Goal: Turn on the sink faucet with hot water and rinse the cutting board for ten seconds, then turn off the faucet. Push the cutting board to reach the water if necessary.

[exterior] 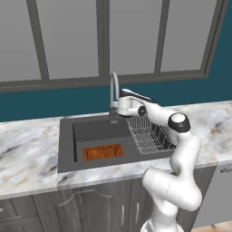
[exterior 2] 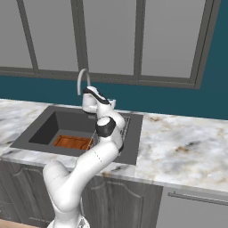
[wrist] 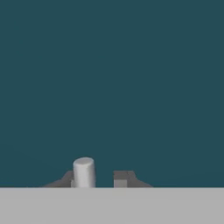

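The sink faucet (exterior: 114, 86) (exterior 2: 83, 79) stands behind the sink (exterior: 66, 145) (exterior 2: 133, 140), and no water comes from its spout. My gripper (exterior: 118, 107) (exterior 2: 87, 105) is at the foot of the faucet, on its right side. In the hand view the gripper (wrist: 98, 179) is open, and the small grey lever (wrist: 83, 172) stands between the fingertips, close against the left one. The right fingertip (wrist: 123, 178) is apart from the lever. The orange-brown cutting board (exterior: 103, 152) (exterior 2: 71, 142) lies flat on the basin floor near the front wall, left of the spout.
A silver wire dish rack (exterior: 147, 133) fills the right part of the basin under my forearm. Marble counter (exterior: 27, 149) (exterior 2: 182, 142) runs on both sides. The teal wall (wrist: 112, 87) and windows are right behind the faucet.
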